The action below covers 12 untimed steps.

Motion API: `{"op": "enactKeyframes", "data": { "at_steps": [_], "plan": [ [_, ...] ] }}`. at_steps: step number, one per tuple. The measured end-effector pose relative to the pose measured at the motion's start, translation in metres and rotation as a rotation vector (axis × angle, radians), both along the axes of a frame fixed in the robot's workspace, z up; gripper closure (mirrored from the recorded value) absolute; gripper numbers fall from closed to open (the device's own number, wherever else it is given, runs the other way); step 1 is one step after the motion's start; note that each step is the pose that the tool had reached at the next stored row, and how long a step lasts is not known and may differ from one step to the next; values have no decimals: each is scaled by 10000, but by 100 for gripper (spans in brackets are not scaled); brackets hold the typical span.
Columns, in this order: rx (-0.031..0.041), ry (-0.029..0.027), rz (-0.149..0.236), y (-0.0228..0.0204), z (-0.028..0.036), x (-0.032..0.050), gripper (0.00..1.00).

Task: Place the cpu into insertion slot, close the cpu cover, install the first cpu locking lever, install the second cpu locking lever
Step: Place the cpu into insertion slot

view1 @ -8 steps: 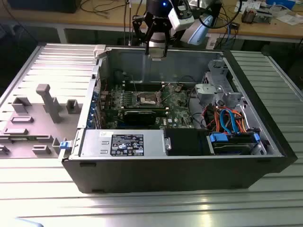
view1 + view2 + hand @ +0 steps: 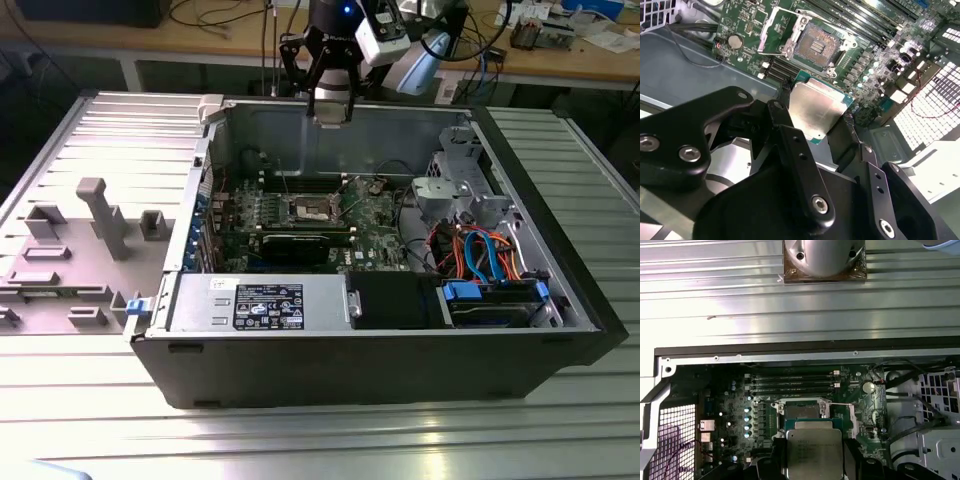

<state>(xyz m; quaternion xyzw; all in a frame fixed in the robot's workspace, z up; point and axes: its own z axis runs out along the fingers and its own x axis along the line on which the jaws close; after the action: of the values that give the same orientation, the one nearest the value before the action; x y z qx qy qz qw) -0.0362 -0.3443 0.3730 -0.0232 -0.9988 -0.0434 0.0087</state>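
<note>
My gripper (image 2: pixel 330 108) hangs above the back wall of the open computer case (image 2: pixel 350 370), high over the green circuit board (image 2: pixel 370 215). It is shut on the cpu (image 2: pixel 815 112), a flat silvery square held by its edges between the two black fingers (image 2: pixel 785 107). The same chip appears in the first wrist view as cpu (image 2: pixel 814 450), lying over part of the insertion slot (image 2: pixel 802 410). In the second wrist view the insertion slot (image 2: pixel 815 47) shows its dark centre, with nothing in it. The cpu cover (image 2: pixel 771 27) stands tilted open beside it.
A black expansion card (image 2: pixel 300 245) lies in front of the socket and long memory slots (image 2: pixel 790 382) behind it. A grey power supply (image 2: pixel 260 305) fills the left of the case front. A drive cage (image 2: pixel 455 190) and blue and orange cables (image 2: pixel 480 255) are on the exterior view's right.
</note>
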Motion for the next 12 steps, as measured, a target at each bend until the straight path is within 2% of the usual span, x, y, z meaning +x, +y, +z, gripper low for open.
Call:
{"op": "enactKeyframes", "data": {
  "at_steps": [2,12],
  "plan": [
    [-10,-1,-204,-1,-5,0,45],
    [-13,-1,-319,0,-5,0,45]
  ]
}}
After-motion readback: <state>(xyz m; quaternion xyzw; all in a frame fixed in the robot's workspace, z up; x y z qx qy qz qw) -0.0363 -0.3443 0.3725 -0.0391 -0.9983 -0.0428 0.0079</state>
